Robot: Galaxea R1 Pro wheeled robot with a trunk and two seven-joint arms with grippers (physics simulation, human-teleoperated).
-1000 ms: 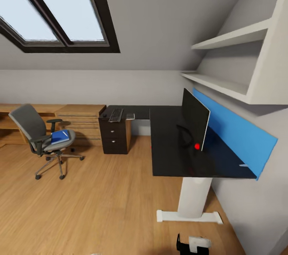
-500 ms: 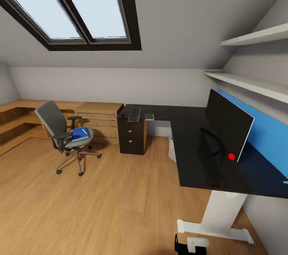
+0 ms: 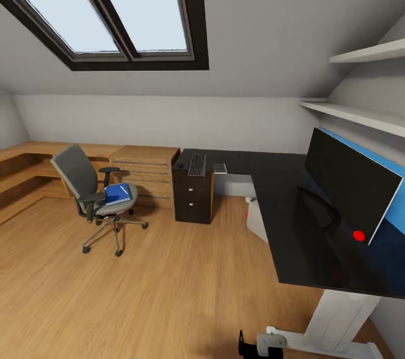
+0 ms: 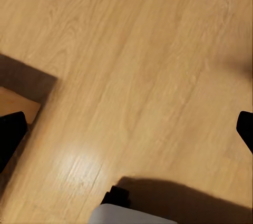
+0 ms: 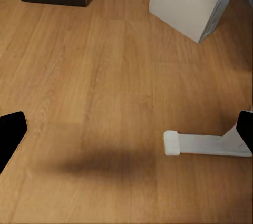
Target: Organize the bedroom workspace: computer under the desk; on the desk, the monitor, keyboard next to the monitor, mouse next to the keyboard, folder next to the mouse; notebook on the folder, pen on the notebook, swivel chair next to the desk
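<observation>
In the head view the grey swivel chair [image 3: 84, 187] stands on the floor at the left, apart from the desk [image 3: 284, 218], with the blue folder [image 3: 118, 194] on its seat. The black monitor [image 3: 351, 184] stands on the desk's right wing. The keyboard [image 3: 197, 165] lies on the far wing above the drawer unit [image 3: 193, 200], with a small flat greyish item [image 3: 219, 168] beside it. The light grey computer [image 3: 257, 219] [image 5: 192, 0] sits on the floor under the desk. My left gripper [image 4: 126, 134] and right gripper [image 5: 126, 132] hang open over bare floor.
A light wooden shelf bench [image 3: 143, 165] runs along the far wall behind the chair. The desk's white leg and foot [image 5: 203, 144] stand close at the right. White wall shelves [image 3: 360, 114] hang above the monitor. Open wooden floor [image 3: 169, 280] lies between me and the chair.
The whole head view has swung left and moved closer, so the desk and monitor sit further right in the picture. The chair, folder and keyboard have not moved.
</observation>
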